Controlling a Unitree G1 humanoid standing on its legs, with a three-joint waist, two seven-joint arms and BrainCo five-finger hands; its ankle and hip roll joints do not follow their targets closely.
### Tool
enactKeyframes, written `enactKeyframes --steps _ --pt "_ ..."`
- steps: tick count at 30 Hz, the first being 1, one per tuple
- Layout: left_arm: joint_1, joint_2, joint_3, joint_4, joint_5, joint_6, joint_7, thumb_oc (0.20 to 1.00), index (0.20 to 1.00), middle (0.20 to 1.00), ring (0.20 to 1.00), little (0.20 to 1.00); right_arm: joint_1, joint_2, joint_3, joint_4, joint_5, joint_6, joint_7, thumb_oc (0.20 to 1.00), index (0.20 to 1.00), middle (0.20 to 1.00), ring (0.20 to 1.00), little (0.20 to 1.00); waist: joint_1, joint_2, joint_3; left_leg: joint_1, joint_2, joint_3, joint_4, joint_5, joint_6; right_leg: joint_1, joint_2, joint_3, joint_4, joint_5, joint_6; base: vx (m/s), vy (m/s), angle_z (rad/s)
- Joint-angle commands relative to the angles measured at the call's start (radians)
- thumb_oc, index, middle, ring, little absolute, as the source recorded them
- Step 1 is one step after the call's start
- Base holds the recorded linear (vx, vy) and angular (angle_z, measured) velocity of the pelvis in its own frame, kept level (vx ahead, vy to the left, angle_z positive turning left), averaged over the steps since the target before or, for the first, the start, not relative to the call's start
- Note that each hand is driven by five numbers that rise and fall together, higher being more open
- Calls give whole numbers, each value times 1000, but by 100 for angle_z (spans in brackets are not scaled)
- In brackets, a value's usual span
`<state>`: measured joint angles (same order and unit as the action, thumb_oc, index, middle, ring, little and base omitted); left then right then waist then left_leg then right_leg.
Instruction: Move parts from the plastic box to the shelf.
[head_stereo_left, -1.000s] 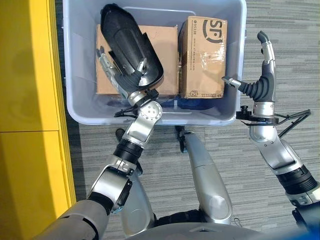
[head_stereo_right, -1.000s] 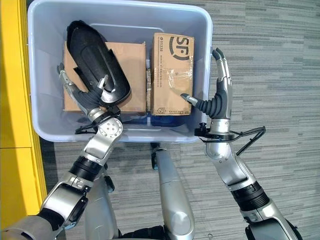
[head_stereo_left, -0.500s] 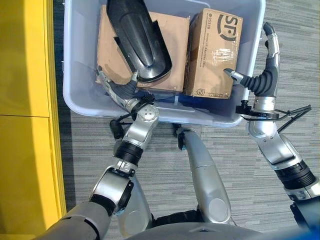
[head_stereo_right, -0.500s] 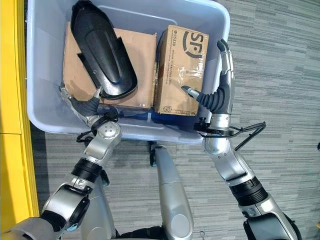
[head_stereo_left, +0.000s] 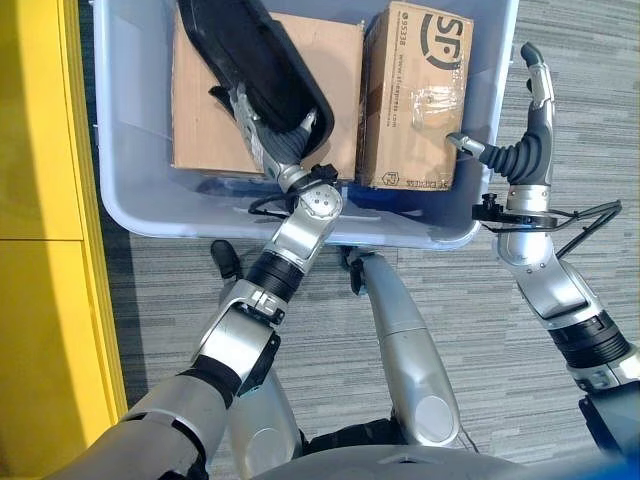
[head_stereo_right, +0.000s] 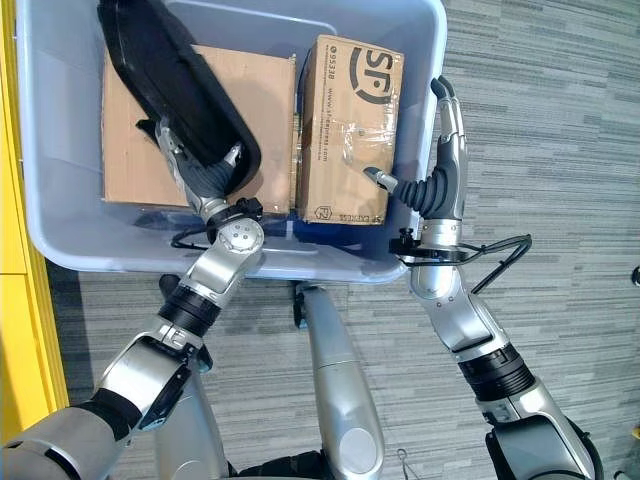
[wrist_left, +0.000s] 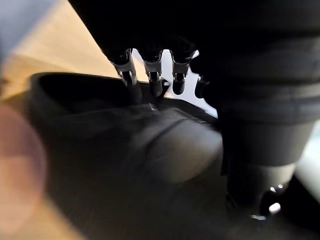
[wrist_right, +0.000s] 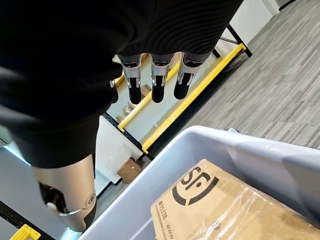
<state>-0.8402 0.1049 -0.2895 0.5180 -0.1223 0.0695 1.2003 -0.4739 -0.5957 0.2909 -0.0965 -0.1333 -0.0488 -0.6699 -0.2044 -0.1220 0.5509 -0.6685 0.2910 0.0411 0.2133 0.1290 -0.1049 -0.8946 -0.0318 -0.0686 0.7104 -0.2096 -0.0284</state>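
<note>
The left hand (head_stereo_left: 262, 140) reaches into the plastic box (head_stereo_left: 130, 190), its fingers (wrist_left: 151, 70) open against the near end of a long black part (head_stereo_left: 250, 60). Whether it grips is hard to tell, since the part hides the fingertips. The part's far end is cut off at the frame edge. It lies over a flat cardboard box (head_stereo_left: 205, 120); an upright carton (head_stereo_left: 415, 95) stands to its right. The right hand (head_stereo_right: 440, 165) hovers outside the box's right wall, fingers straight and holding nothing.
</note>
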Motion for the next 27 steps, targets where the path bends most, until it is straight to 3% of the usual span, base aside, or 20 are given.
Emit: enactKeyframes --steps 1,3,4,7,8,9,11,15,21,27 --pt "3 64 24 49 -20 -1 33 1000 1000 1000 1000 1000 -12 40 -11 -27 32 -13 -12 1000 1000 1000 1000 1000 -8 -100 -31 -76 -42 13 110 -77 -13 74 52 -11 -72 35 35 56 -35 2" --pt "-31 79 22 80 -55 49 5 1000 1000 1000 1000 1000 -20 31 -13 -27 40 -8 -5 1000 1000 1000 1000 1000 -9 -101 -31 -95 -40 27 108 -52 -8 51 52 -16 -71 54 28 -29 -20 6" --pt "-29 88 19 96 -39 54 18 1000 1000 1000 1000 1000 -16 27 -11 -28 41 -6 -2 1000 1000 1000 1000 1000 -13 -97 -31 -78 -43 18 112 -74 -16 68 51 -11 -65 34 34 6 -1 5" --pt "-25 103 27 104 -53 17 88 1000 1000 1000 1000 1000 -11 26 -8 -29 35 -1 0 1000 1000 1000 1000 1000 -12 -92 -31 -76 -44 17 113 -75 -15 69 50 -11 -58 27 31 6 5 1" --pt "-24 106 34 101 -66 -12 106 1000 1000 1000 1000 1000 -13 26 -7 -27 32 -3 -2 1000 1000 1000 1000 1000 -8 -89 -31 -93 -40 26 107 -52 -9 50 50 -17 -61 44 24 -45 12 1" --pt "-2 101 51 93 -34 -47 118 1000 1000 1000 1000 1000 -14 28 1 -16 25 -1 -10 1000 1000 1000 1000 1000 -1 -82 -31 -90 -39 23 103 -50 -8 53 49 -17 -65 43 22 -47 8 0" --pt "23 110 52 66 12 -49 130 1000 1000 1000 1000 1000 -8 31 9 -10 30 -3 -27 1000 1000 1000 1000 1000 7 -78 -31 -85 -41 20 101 -50 -8 61 47 -19 -68 41 19 0 0 0" --pt "13 190 2 -26 295 -26 32 1000 1000 1000 1000 1000 2 23 6 -13 68 -9 -24 1000 1000 1000 1000 1000 13 -76 -31 -75 -37 25 94 -54 -8 72 46 -16 -75 38 14 8 36 1" --pt "-36 301 -68 -106 457 -23 -97 1000 1000 1000 1000 1000 13 19 6 -4 74 -19 2 1000 1000 1000 1000 1000 8 -51 -31 -61 -40 31 95 -62 -6 80 40 -5 -73 35 13 12 106 1" --pt "-46 361 -103 -197 587 -100 -75 1000 1000 1000 1000 1000 23 10 6 -5 69 -30 6 1000 1000 1000 1000 1000 10 -39 -31 -56 -44 33 98 -72 -5 88 34 1 -75 30 15 9 73 3"
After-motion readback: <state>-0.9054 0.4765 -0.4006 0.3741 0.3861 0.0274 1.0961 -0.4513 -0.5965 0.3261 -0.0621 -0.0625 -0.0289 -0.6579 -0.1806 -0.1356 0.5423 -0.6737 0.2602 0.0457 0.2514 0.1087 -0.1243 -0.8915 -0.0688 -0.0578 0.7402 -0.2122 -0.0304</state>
